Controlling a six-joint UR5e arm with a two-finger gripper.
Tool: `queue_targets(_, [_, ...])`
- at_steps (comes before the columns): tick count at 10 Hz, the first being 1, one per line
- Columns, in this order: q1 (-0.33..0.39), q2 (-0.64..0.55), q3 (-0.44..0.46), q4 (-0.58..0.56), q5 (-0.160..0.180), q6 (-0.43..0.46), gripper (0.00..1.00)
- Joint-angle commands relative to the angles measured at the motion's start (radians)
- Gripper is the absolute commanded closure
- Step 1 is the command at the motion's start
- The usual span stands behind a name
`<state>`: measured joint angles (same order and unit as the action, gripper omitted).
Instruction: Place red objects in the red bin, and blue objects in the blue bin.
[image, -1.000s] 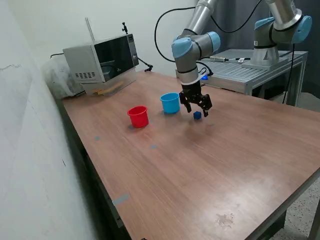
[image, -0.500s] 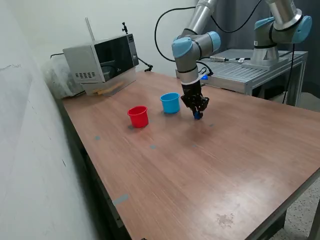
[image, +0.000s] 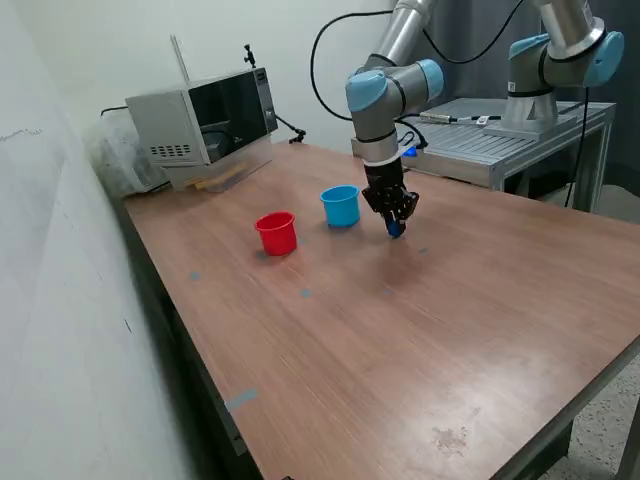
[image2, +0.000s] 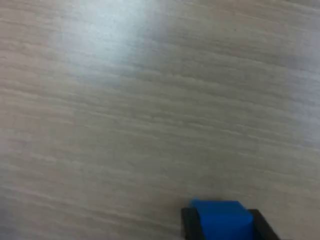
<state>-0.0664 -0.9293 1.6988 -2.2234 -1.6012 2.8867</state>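
Mid-frame in the exterior view, the gripper (image: 396, 228) is clamped on one blue cube (image2: 221, 220) right of the one light blue cup (image: 340, 205) and one red cup (image: 276, 232), microwave (image: 205, 118) upper left on the tabletop (image: 420, 330).

The tabletop (image: 420, 330) is reddish-brown wood grain, paler and streaked in the wrist view. The cube (image2: 220, 220) is a saturated, darker blue, set between black fingers (image2: 189, 224) of the black pincer (image: 396, 226). One cup (image: 341, 206) is light blue, the other cup (image: 276, 233) bright red. The arm (image: 385, 90) is silver-grey with light blue joint caps. The microwave (image: 200, 115) is pale grey with a dark door.
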Motion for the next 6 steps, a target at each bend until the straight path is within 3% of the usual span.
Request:
queue_targets(1, [-0.003,-0.090,0.002,0.005,-0.003,-0.001,1.00])
queue_targets(4, [-0.027,-0.167,-0.005,0.010,-0.006,-0.007,1.00])
queue_targets(6, [-0.076,-0.177,-0.002,0.010,-0.083,-0.007,1.00])
